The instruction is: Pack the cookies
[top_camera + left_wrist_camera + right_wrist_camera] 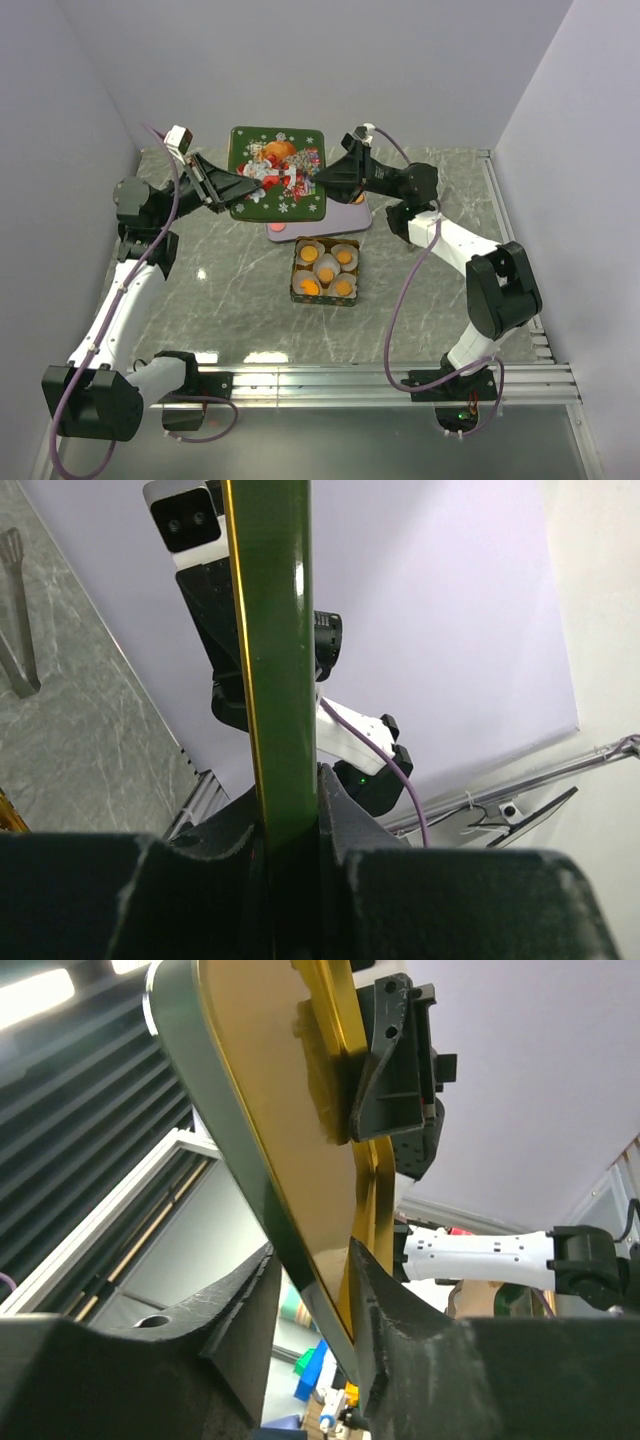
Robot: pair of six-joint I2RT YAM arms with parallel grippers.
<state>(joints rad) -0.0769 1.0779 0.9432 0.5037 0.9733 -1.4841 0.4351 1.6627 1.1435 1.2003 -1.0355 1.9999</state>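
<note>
The lid (277, 172) hangs in the upper middle of the top view, carried between both arms. The left jaws (295, 820) are pressed tight on its green rim. The right jaws (315, 1290) are still closing on the opposite gold edge.

The cookies (310, 256) sit in white paper cups inside the open tin (297, 292) at the centre of the surface, just below the lid in the frame.

Each grip takes only a thin strip of rim, so if the arms move unevenly the lid could twist and slip out. If it dropped on the tin, it would likely knock the cups and scatter the cookies. If it came down off-square, a corner could catch the tin wall, shove the tin or crush a cup.
</note>
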